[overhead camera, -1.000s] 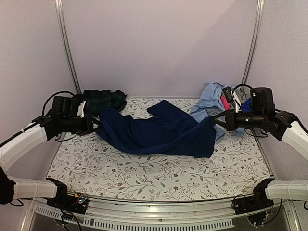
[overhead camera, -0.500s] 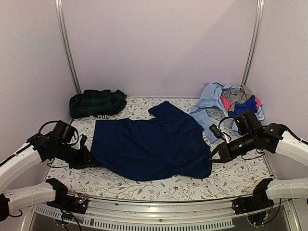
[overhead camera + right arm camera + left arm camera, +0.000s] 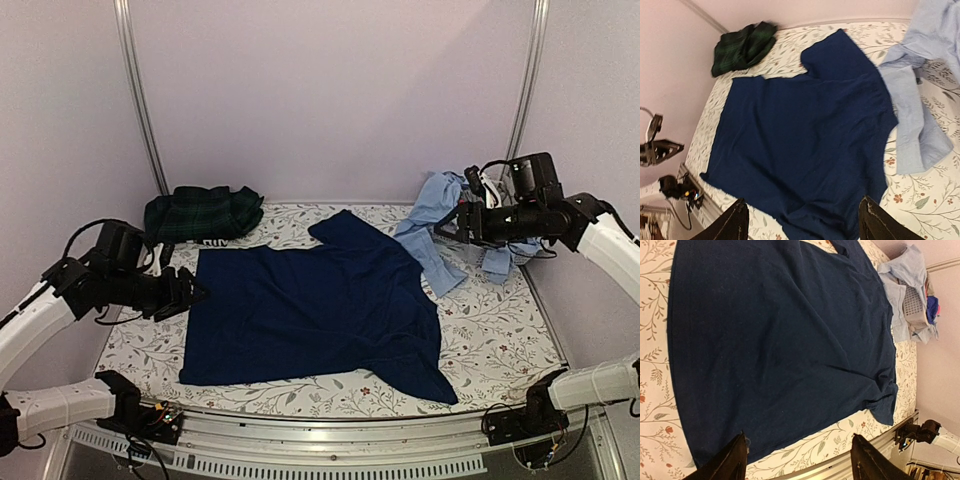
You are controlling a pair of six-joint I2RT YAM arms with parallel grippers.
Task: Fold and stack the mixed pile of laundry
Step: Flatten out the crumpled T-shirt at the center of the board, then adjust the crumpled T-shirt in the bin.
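Observation:
A navy blue T-shirt (image 3: pixel 310 310) lies spread flat in the middle of the sheet, sleeves toward the back and the near right. My left gripper (image 3: pixel 193 293) hovers open just off its left hem, nothing between the fingers; the left wrist view shows the shirt (image 3: pixel 780 340) beyond the gripper (image 3: pixel 800 465). My right gripper (image 3: pixel 448 224) hangs open above the light blue shirts (image 3: pixel 435 220) at the back right, holding nothing. Seen from the right wrist, the navy shirt (image 3: pixel 805 135) lies below the gripper (image 3: pixel 802 225). A dark green plaid piece (image 3: pixel 200 214) sits folded at the back left.
A white sheet printed with leafy vines (image 3: pixel 500 335) covers the table. A metal rail (image 3: pixel 330 440) runs along the near edge. Lilac walls and two metal uprights (image 3: pixel 140 100) close in the back. Grey and bright blue cloth (image 3: pixel 931 307) lie in the right-hand pile.
Both grippers have opened and let go of the navy T-shirt, which now lies flat. The left gripper moved above the sheet; the right arm swung back toward the light blue shirts.

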